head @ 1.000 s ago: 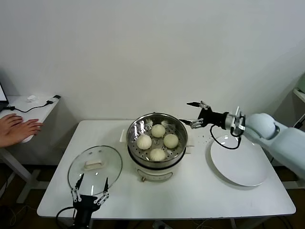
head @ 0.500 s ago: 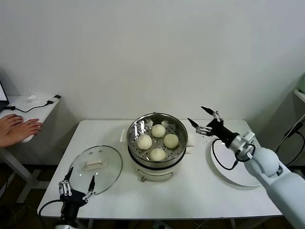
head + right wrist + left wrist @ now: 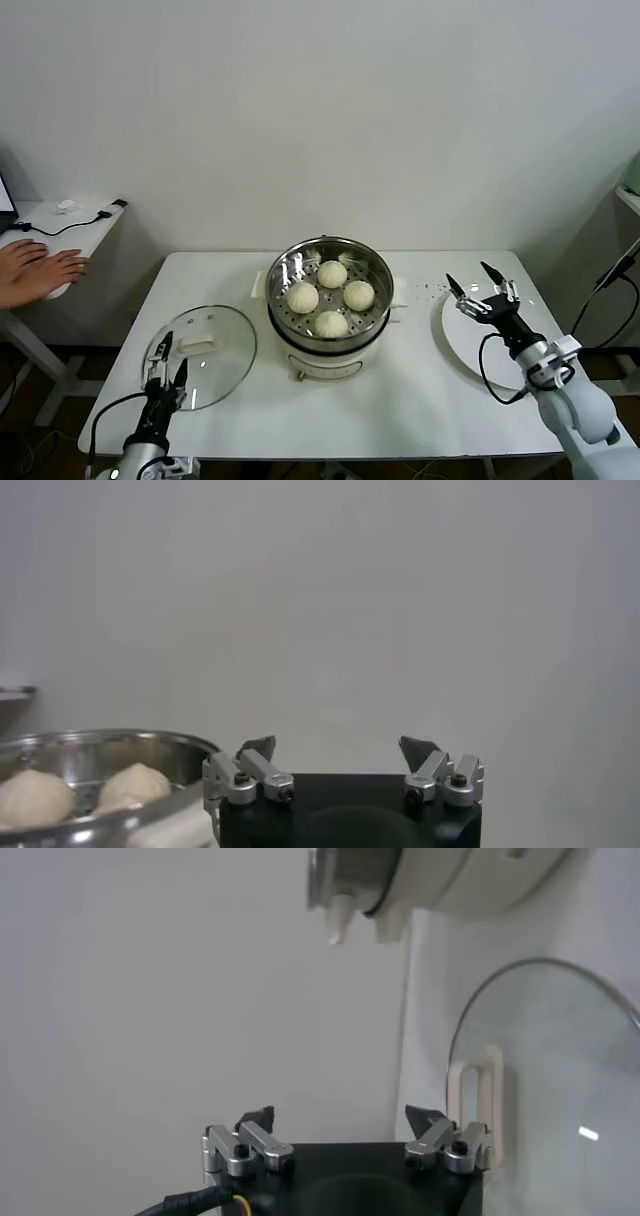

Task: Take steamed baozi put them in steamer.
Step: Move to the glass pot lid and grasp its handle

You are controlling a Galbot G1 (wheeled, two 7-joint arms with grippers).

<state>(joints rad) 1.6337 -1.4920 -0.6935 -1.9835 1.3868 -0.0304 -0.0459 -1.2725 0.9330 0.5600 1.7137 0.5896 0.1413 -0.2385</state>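
Inside the steamer, four steamed baozi sit spaced on the perforated tray, likely so steam reaches each; loading looks complete. Right of the steamer, right gripper hovers over the bare white plate, fingers spread, empty. Left of the steamer, left gripper hangs by the glass lid, fingers spread, empty.

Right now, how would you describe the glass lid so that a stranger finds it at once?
Start at the steamer with four baozi in the middle of the white table. The lid lies flat on the table to the steamer's left, near the front edge. Unlike the solid white plate on the right, it is see-through, with a white handle.
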